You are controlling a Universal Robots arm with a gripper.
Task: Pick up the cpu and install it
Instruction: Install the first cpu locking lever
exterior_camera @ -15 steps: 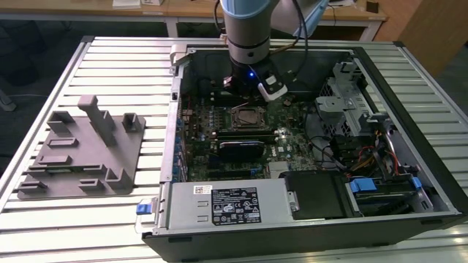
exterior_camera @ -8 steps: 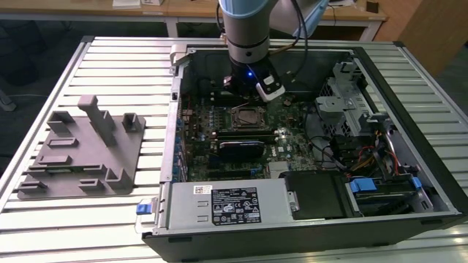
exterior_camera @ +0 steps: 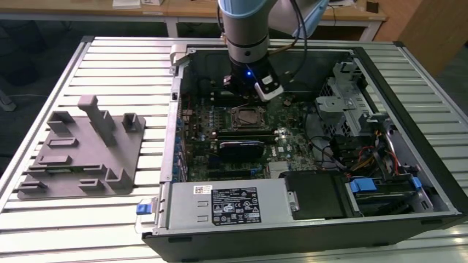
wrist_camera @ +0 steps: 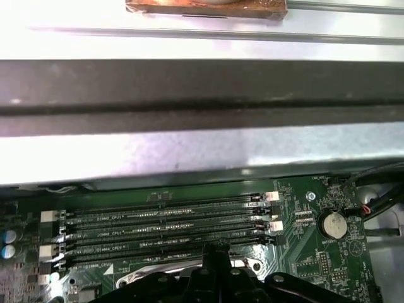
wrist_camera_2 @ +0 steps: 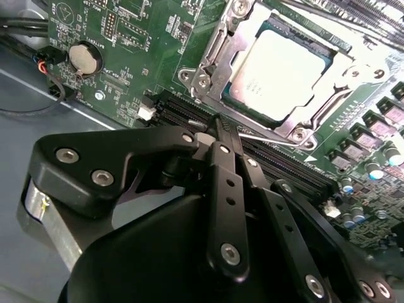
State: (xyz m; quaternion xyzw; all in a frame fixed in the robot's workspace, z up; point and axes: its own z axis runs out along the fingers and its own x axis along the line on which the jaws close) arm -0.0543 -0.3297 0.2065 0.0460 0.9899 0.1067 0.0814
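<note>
**CPU already in the socket, gripper parked right beside it**

The cpu (wrist_camera_2: 279,74) lay flat in the socket (wrist_camera_2: 271,69) on the motherboard (wrist_camera_2: 126,38), roughly mid-board inside the open computer case (exterior_camera: 409,159). The gripper (wrist_camera_2: 221,126) hung just above the memory slots (wrist_camera: 164,221) beside it, fingers pinched together with nothing between them. That chip looked light, thin, stiff and slick on top, with a fragile underside, so its bare side edges were probably the only safe grab.
</note>
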